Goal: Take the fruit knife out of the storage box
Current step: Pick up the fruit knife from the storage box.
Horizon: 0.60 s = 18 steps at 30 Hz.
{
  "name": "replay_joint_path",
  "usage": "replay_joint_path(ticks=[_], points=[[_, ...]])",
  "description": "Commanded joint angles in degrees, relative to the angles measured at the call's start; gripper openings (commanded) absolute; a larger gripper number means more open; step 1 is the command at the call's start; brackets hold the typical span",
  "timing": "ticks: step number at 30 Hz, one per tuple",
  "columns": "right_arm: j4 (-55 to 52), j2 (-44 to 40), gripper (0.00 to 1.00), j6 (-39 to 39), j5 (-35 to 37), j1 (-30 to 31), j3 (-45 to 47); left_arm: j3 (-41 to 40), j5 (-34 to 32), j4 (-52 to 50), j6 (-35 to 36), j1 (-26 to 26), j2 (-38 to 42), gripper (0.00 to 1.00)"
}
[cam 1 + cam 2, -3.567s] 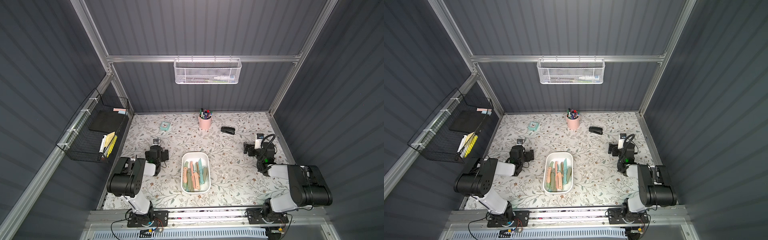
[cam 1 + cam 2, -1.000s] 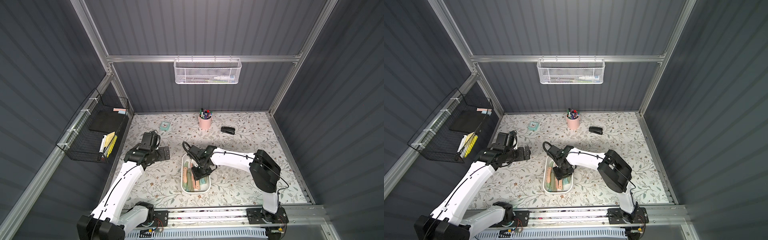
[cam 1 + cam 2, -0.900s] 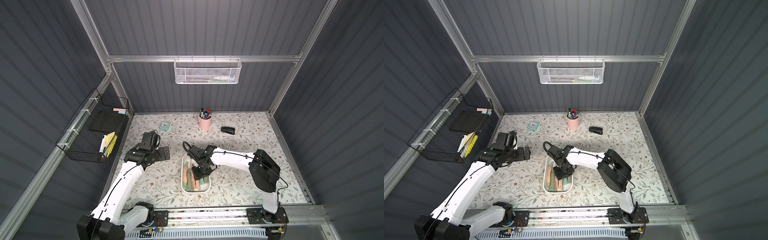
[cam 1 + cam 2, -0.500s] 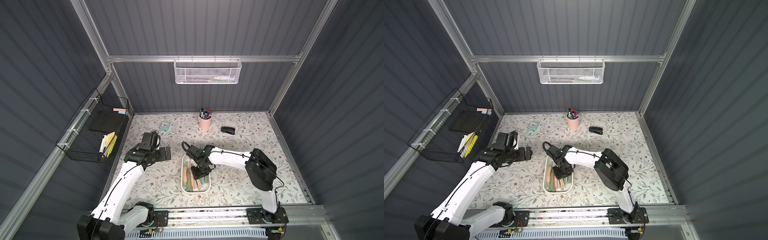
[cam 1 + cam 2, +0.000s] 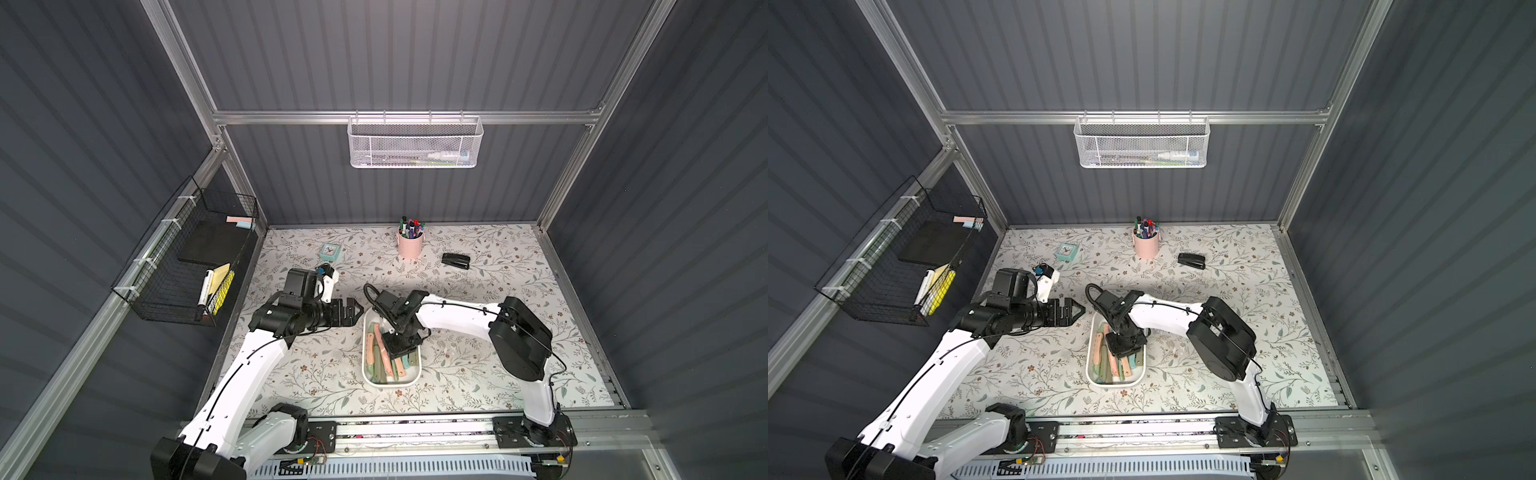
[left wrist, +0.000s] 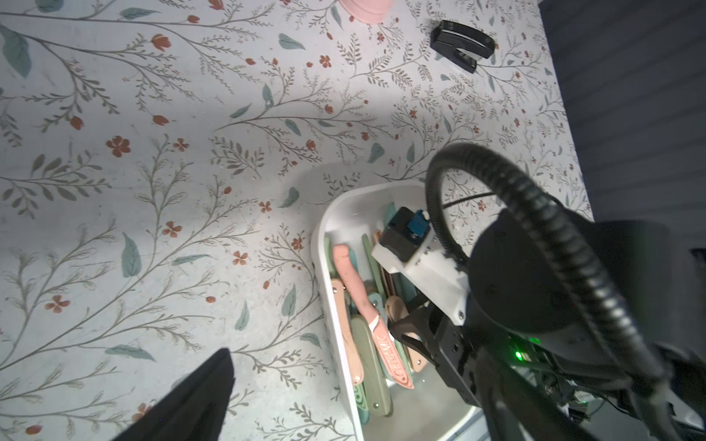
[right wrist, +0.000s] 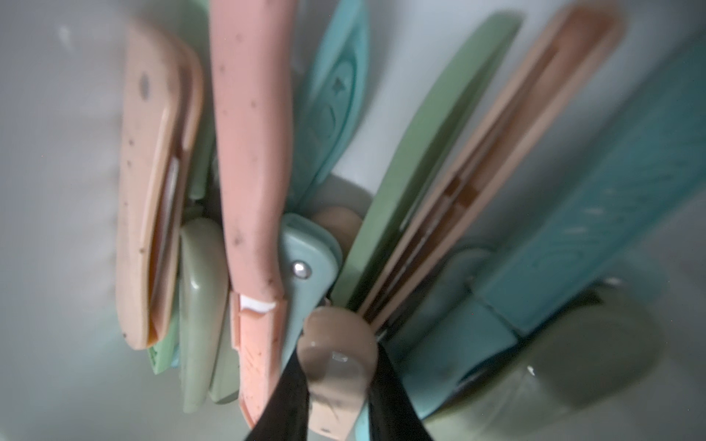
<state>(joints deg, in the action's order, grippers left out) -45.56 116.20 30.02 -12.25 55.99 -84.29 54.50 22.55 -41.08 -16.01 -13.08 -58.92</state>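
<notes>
The shallow white plastic storage box (image 5: 390, 384) sits lower centre in both top views, on the floral-print table (image 5: 478, 365). The right gripper (image 5: 401, 344) reaches down into it. Its black fingers (image 7: 280, 401) are clamped on both sides of a beige, round-ended plastic fruit knife (image 7: 334, 382) (lying inside the box, among other pastel knives). The left gripper (image 5: 353, 311) hovers just beside the box's upper-left corner, jaws spread wide.
</notes>
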Motion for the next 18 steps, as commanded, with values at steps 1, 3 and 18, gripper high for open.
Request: replay_joint_path(ticks=[1, 3, 18], points=[[0.4, -1.6, 0.2, 1.1, 1.0, -0.7, 1.0, -1.6, 6.9, -2.3, 1.8, -0.3, 3.3, 1.0], [0.9, -2.1, 0.17, 1.2, 0.9, -1.0, 1.3, -2.7, 7.5, -2.3, 1.9, -0.3, 5.1, 1.0], [3.1, -6.2, 0.09, 2.1, 1.3, -2.8, 2.8, -3.4, 6.5, -3.2, 1.7, -0.4, 6.6, 0.99]])
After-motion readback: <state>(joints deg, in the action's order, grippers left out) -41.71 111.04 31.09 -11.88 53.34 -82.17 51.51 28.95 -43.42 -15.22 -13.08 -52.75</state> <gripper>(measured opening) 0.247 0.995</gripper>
